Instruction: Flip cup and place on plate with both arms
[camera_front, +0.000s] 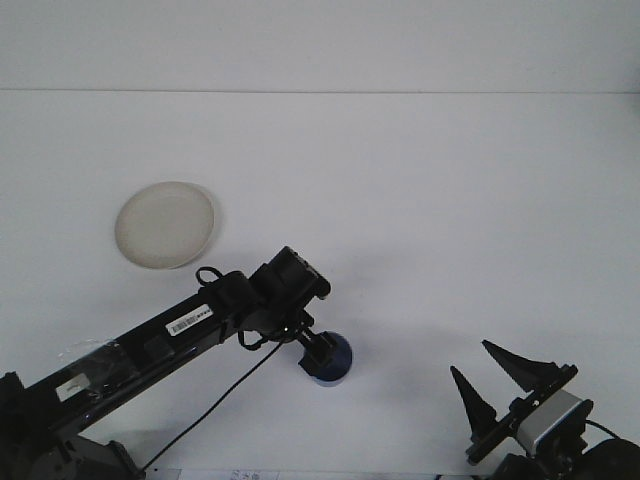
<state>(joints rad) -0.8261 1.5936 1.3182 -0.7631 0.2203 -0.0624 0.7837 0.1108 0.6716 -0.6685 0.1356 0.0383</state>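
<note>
A cream plate (166, 224) is lying on the white counter (430, 200) at the far left, with nothing on it. The left arm is reaching diagonally from the near-left corner, and the left hand (322, 353) is hanging directly over the blue cup (333, 366), covering most of it; whether its fingers are apart or together cannot be told. The cup is sitting near the front edge, well apart from the plate. At the near right, the right hand (497, 381) is resting with its fingers spread wide, gripping nothing.
</note>
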